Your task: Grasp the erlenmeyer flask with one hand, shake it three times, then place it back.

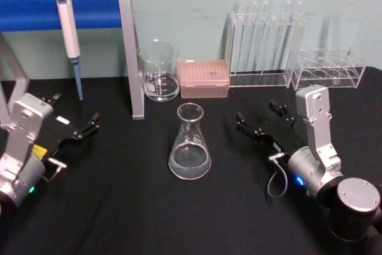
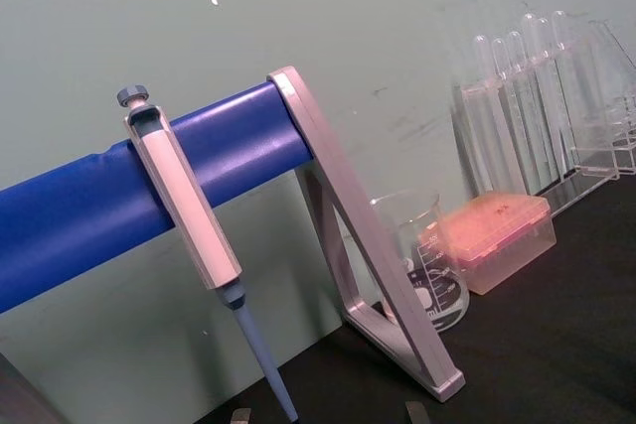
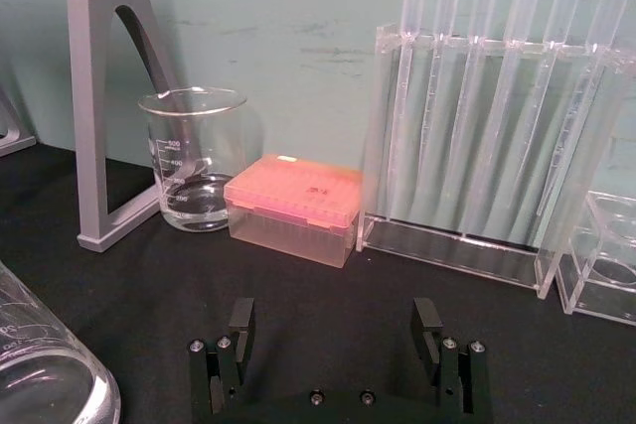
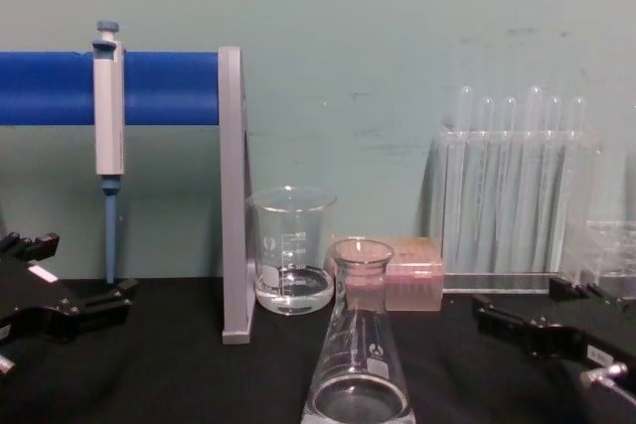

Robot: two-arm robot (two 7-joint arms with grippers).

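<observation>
- A black table stands against a pale green wall, with lab glassware along its back edge.
- At the far left, the left gripper rests low over the table, its fingers spread apart with nothing between them.
- Behind it a blue bar runs across on a grey stand, and a pipette hangs from the bar, tip down.
- Just right of the stand's upright sits a glass beaker with a little clear liquid in it.
- The erlenmeyer flask stands upright on the table near the middle, in front of the beaker and between the two grippers, touched by neither.
- A pink tip box sits just beside the beaker.
- Right of the flask, the right gripper points toward the back of the table, its fingers set wide apart and holding nothing; the flask is off to its left.
- Behind it a clear rack holds tall test tubes upright, and a lower clear rack stands at the far right.
</observation>
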